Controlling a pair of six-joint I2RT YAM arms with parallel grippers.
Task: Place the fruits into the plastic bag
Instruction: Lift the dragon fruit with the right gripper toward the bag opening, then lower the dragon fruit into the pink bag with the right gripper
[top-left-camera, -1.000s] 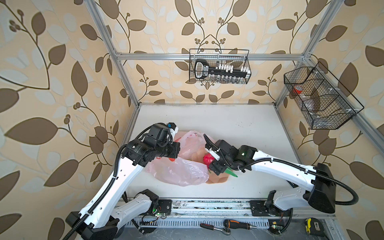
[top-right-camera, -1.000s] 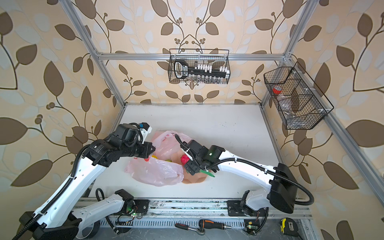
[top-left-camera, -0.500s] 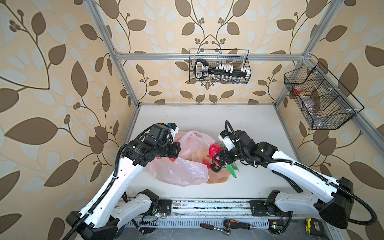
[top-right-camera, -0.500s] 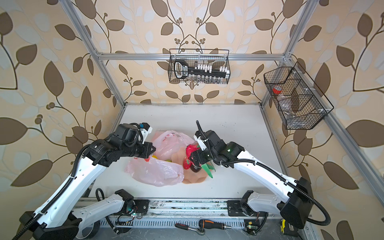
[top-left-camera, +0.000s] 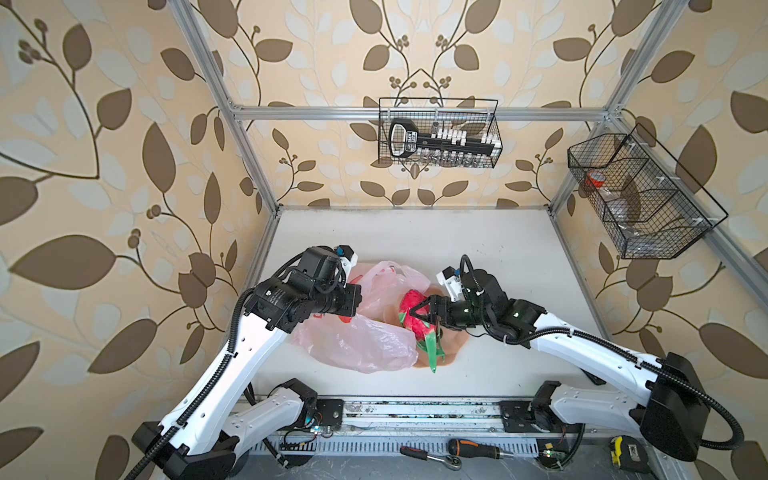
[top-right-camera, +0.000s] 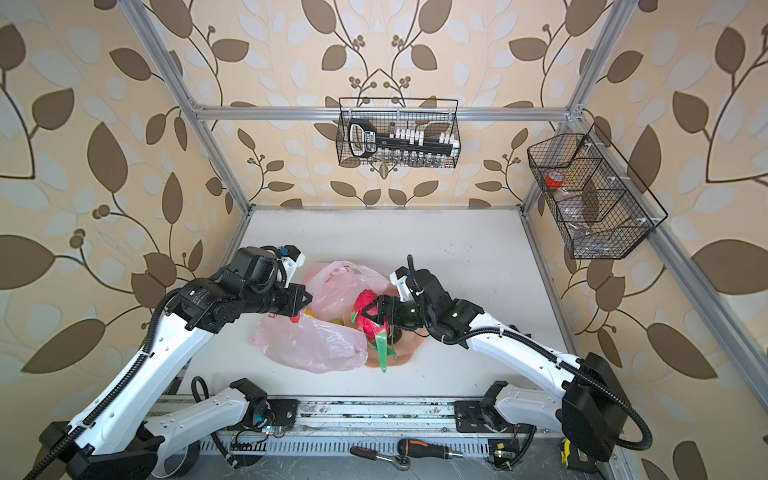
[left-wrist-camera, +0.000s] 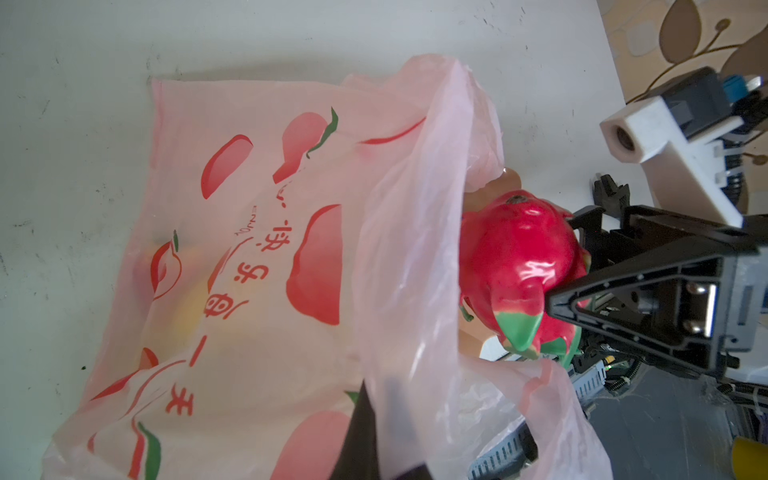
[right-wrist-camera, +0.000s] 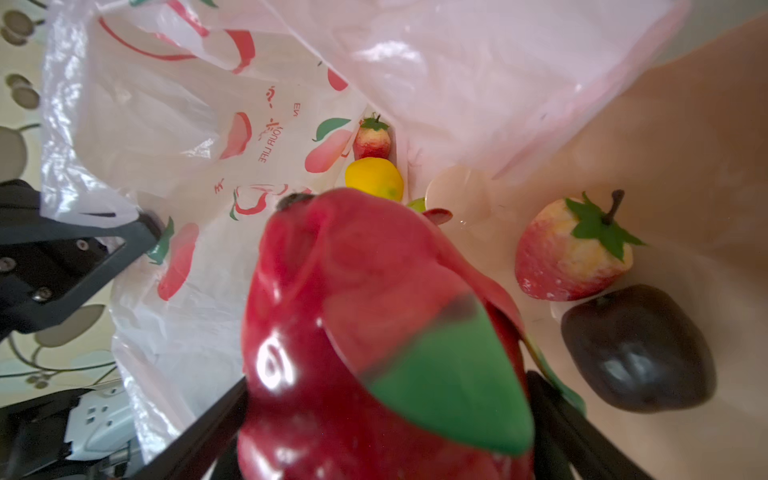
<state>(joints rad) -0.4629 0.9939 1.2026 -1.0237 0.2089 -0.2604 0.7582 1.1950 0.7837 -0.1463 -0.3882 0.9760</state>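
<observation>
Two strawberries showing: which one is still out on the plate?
The strawberry beside the dark plum, on the bare plate. The other strawberry lies next to the lemon, among the folds of the bag.

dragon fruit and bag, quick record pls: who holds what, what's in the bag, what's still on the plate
right fingers: closed on dragon fruit, held at the bag's mouth
left fingers: shut on plastic bag edge, holding it open
in bag: lemon, small strawberry
on plate: large strawberry, dark plum
</observation>
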